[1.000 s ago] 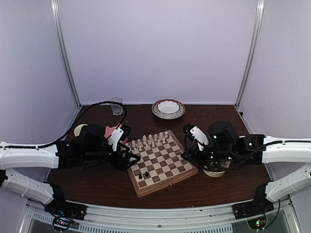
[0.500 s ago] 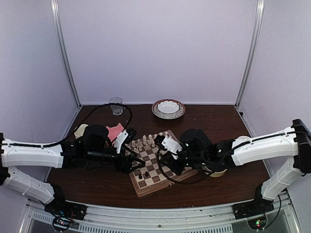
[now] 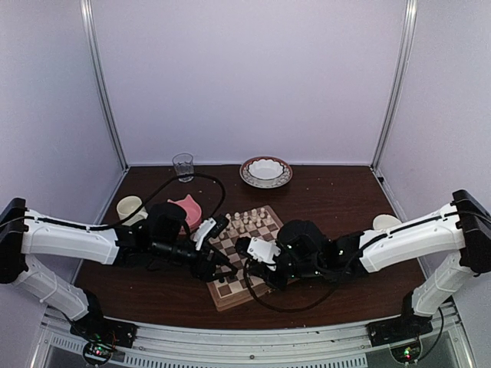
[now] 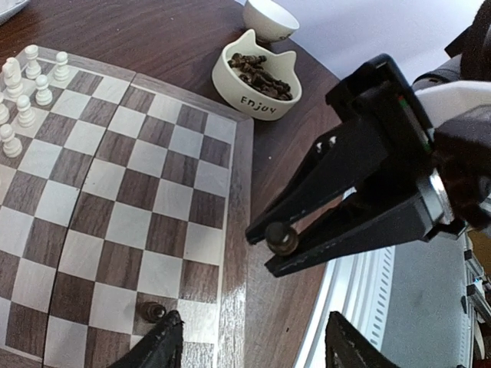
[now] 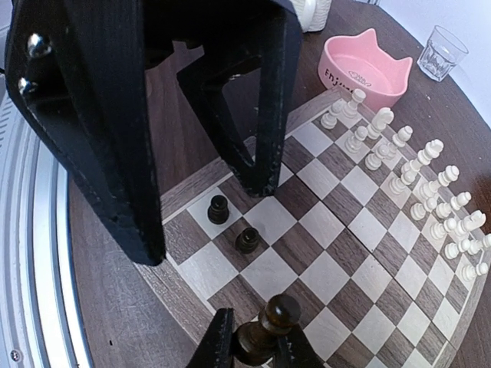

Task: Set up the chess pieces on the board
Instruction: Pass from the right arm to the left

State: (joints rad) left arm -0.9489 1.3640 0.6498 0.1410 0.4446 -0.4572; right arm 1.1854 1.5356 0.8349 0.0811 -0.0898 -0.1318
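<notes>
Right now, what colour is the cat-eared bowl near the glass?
The bowl is pink, clearest in the right wrist view.

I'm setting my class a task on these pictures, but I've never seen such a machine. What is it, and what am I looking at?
Two robot arms are bolted at a table's near edge, each ending in a two-finger gripper. One picture looks down from above; the other two come from a camera on each wrist. On the table lie a chessboard with pale chessmen along its far side, a pink bowl, a glass and a cream bowl of dark chessmen. Two dark pieces stand on the board. The right gripper pinches one dark piece; the left gripper is open, empty.
</notes>
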